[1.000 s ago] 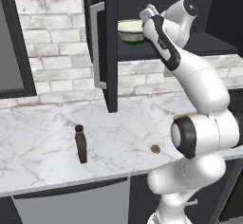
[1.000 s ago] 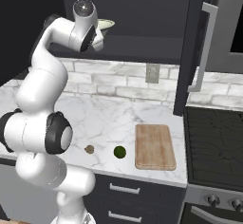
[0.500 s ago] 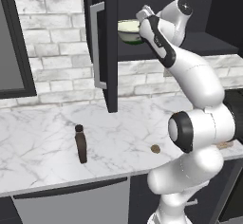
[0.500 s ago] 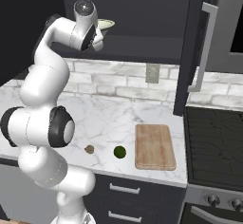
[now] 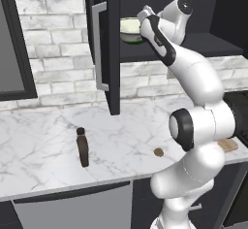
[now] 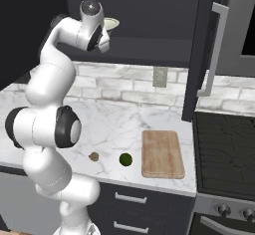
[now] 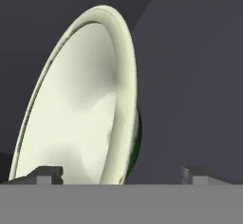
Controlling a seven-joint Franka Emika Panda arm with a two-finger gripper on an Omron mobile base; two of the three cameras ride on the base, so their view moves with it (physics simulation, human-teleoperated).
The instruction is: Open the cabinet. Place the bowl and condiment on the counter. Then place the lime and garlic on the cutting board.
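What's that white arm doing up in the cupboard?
The arm is reaching into the open cabinet for the bowl, which sits on the shelf. Its gripper is open, with the bowl's rim between the fingertips but not yet gripped. The condiment already stands on the counter. The lime and garlic lie on the marble beside the cutting board, not on it.

No text, label, brand, number or sign can be read anywhere, not on the bottle, the cabinet, the stove knobs or the outlet.
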